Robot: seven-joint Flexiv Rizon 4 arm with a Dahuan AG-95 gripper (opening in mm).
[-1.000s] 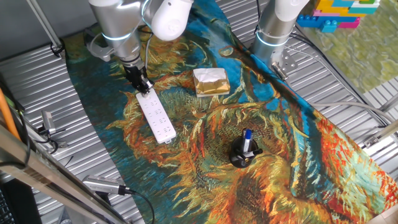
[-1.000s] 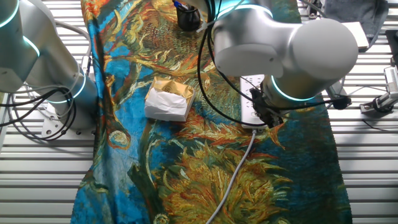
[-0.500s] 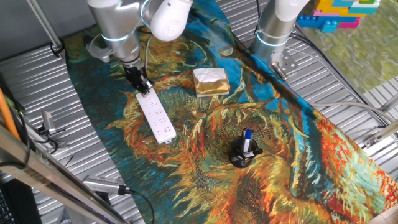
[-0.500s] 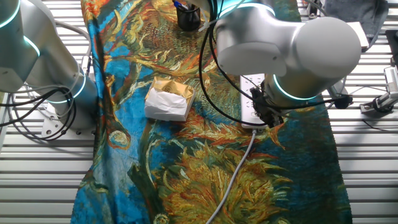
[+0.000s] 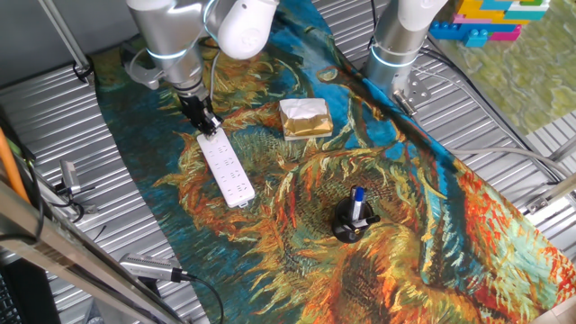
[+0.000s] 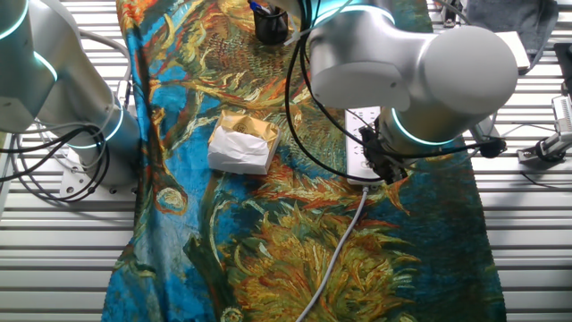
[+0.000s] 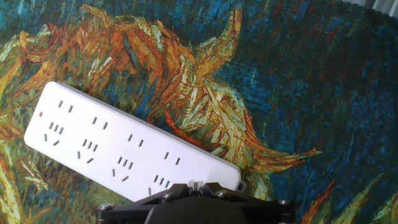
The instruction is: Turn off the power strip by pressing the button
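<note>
The white power strip [image 5: 227,168] lies on the patterned cloth at the left, its long side running towards the table's front. My gripper [image 5: 209,126] points down onto its far end, tips touching it. In the other fixed view the gripper [image 6: 380,165] covers the strip's near end, where a grey cable [image 6: 335,250] leaves; the strip [image 6: 356,148] shows beside the wrist. In the hand view the strip [image 7: 112,146] lies diagonally, and its rounded end sits right under the fingers [image 7: 196,185], which are together with no gap. The button is hidden under them.
A gold foil-wrapped block [image 5: 305,118] sits right of the strip, also in the other fixed view [image 6: 241,143]. A black holder with a blue pen [image 5: 353,220] stands mid-cloth. A second arm's base [image 5: 396,45] is at the back. Toy bricks [image 5: 490,18] lie far right.
</note>
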